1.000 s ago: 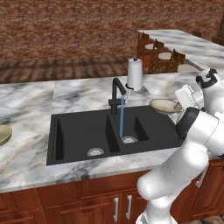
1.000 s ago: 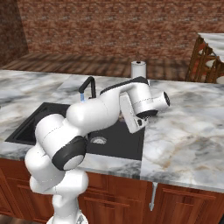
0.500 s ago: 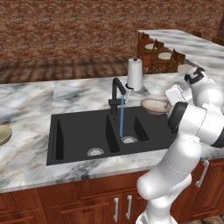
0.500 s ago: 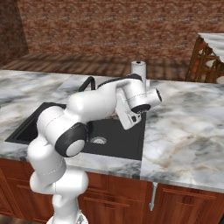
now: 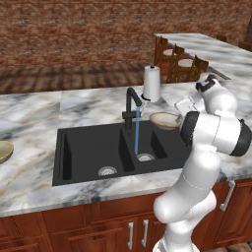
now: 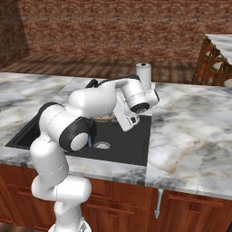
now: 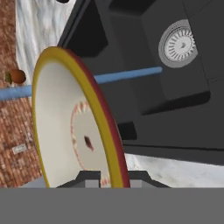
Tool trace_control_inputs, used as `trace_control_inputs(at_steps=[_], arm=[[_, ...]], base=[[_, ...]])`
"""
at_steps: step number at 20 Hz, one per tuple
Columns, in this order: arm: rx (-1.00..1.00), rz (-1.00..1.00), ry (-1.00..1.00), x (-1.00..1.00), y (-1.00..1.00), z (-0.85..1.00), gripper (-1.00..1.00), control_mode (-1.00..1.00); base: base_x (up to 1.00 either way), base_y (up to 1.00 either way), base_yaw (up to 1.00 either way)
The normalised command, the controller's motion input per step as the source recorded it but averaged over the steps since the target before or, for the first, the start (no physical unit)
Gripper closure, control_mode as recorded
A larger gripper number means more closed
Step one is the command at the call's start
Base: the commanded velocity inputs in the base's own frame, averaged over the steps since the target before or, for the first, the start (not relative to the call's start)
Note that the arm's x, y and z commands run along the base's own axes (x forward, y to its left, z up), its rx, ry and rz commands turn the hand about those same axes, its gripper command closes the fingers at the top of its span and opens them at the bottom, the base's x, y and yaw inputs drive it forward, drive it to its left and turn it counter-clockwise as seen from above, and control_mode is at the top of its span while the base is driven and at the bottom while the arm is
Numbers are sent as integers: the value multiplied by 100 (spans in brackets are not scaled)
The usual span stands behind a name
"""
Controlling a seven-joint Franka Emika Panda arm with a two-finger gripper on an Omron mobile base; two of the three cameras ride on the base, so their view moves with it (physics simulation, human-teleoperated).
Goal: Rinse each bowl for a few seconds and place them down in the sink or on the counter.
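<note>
A: So, which step is this?
B: Carrying. The end effector (image 7: pixel 103 177) is clamped on the cream-rimmed bowl (image 5: pixel 165 119), right of centre, beside the faucet (image 5: pixel 132 104).
A: Next?
B: Probably swing it left under the water stream (image 5: pixel 137 132), over the sink (image 5: pixel 88 147).

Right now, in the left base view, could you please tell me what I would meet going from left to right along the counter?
Olive-tan bowl → sink → faucet → paper-towel roll → cream-rimmed bowl → robot arm.

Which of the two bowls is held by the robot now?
The cream-rimmed bowl, held by the gripper above the sink's right edge near the running water. The olive-tan bowl lies apart on the counter, far left.
</note>
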Motion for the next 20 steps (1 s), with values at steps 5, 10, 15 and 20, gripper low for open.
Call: trace_control_inputs(at_steps=[5,10,15,20], arm=[[-2,10,-7,4,19,-2,100,-100],[-2,9,-6,6,24,0,100,-100],[-2,9,-5,6,24,-1,100,-100],[-2,9,-5,6,24,0,100,-100]], base=[[0,0,0],[0,0,0],[0,0,0],[0,0,0]])
